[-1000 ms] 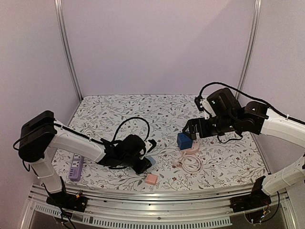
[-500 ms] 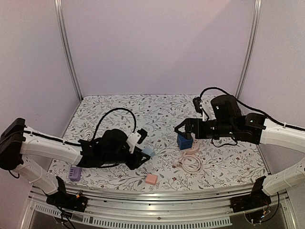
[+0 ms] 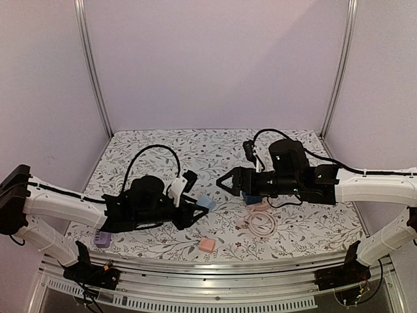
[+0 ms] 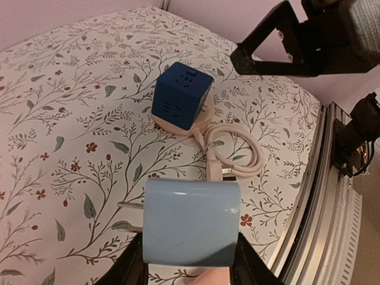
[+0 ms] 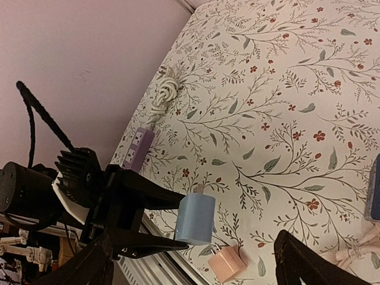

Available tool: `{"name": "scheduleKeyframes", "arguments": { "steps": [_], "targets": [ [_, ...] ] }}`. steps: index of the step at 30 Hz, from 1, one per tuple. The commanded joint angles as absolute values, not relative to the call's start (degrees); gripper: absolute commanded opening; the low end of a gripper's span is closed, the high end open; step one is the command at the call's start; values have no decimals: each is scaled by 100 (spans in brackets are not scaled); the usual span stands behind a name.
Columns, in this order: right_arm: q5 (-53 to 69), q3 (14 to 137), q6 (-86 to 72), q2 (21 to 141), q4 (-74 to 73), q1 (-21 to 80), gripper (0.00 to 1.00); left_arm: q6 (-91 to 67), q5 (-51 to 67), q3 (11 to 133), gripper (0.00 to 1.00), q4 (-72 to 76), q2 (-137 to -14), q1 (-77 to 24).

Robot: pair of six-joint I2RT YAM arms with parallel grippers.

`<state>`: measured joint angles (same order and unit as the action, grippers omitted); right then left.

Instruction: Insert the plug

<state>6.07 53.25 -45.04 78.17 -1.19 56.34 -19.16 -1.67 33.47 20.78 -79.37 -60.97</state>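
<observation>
Light blue plug (image 4: 191, 222) held aloft, prongs bare, dark blue cube socket (image 4: 181, 95) set down beyond it, apart

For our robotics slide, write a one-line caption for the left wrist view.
Light blue plug pinched in the left fingers above the floral cloth, blue socket cube and coiled cable beyond.
</observation>
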Motion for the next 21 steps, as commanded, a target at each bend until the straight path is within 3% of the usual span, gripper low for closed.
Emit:
{"name": "scheduleKeyframes", "arguments": {
  "steps": [1,21],
  "targets": [
    [699,5466,-4774,8157,318,5721,91,-1973,-64,3342,16,2389,-7945,-6179],
    [1034,5800,-5080,9084,461,5883,76,-2017,-243,3405,14,2553,-8093,-6255]
  ]
}}
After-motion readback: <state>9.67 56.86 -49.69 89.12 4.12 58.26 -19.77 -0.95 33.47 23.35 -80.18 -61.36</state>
